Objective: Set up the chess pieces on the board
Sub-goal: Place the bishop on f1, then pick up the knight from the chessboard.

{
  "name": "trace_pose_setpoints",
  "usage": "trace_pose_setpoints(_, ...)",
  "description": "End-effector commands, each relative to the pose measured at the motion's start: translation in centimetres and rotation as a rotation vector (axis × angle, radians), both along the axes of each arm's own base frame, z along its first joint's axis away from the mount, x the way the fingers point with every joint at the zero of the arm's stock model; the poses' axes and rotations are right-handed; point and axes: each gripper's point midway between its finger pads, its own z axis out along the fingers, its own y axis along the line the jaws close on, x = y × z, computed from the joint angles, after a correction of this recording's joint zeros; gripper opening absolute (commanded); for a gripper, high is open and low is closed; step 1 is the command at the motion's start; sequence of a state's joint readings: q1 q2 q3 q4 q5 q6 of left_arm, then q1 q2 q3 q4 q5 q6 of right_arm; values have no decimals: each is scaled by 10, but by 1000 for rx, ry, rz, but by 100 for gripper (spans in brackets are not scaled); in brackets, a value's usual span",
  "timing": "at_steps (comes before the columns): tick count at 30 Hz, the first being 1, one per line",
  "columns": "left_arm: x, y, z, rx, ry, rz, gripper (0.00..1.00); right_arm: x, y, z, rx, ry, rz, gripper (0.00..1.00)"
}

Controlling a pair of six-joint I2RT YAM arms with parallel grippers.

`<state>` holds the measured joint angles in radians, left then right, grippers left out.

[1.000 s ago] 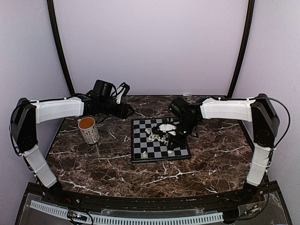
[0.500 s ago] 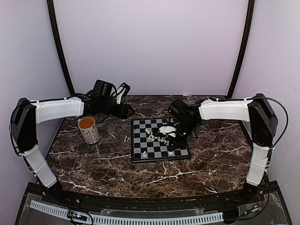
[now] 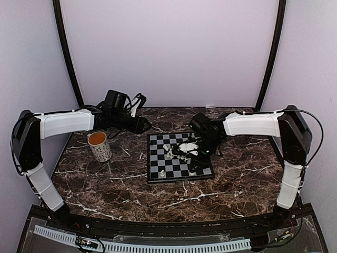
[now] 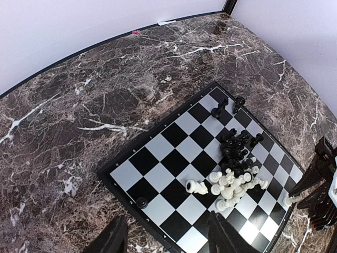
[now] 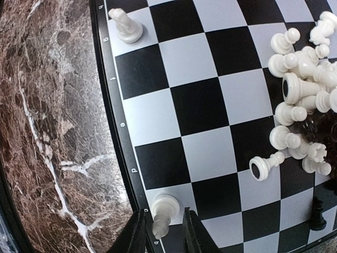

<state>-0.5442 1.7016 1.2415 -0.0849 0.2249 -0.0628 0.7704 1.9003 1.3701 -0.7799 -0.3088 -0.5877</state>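
The board [image 3: 157, 164] lies mid-table, with a heap of white and black chess pieces [image 3: 181, 149] toward its right side. My right gripper [image 3: 196, 155] hovers over the board's near right part. In the right wrist view its jaws [image 5: 163, 234] stand slightly apart on either side of a white piece [image 5: 165, 210] that stands upright on an edge square; they do not squeeze it. A white knight [image 5: 126, 26] stands further along that edge. My left gripper [image 3: 139, 125] is open and empty beyond the board's far left corner, its fingers [image 4: 113, 237] wide apart.
An orange-lined mug [image 3: 99, 146] stands left of the board. A lone black pawn [image 4: 141, 202] stands on an edge square next to the corner square, and a white piece [image 4: 197, 186] lies on its side near the heap. Dark marble tabletop [image 3: 116, 184] surrounds the board.
My right gripper has moved a little down and toward the board's near edge, the white piece moving with it. The left arm has not moved.
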Motion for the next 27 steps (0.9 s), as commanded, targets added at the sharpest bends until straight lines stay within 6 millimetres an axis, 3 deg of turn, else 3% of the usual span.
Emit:
trace_pose_setpoints(1,-4,-1,3,1,2,-21,54,3,2,9,12,-14,-7,30)
trace_pose_setpoints(9,-8,-12,-16,9,62,-93,53,6,2,56,130,30,-25,37)
trace_pose_setpoints(16,-19,-22,-51,123,94,-259,46,20,-14,70,189,-2,-91,36)
trace_pose_setpoints(21,-13,-28,-55,179,112,-270,43,22,-22,82,236,-26,-120,36)
trace_pose_setpoints(27,-12,-59,-63,278,97,-306,40,15,-30,87,266,-62,-132,35)
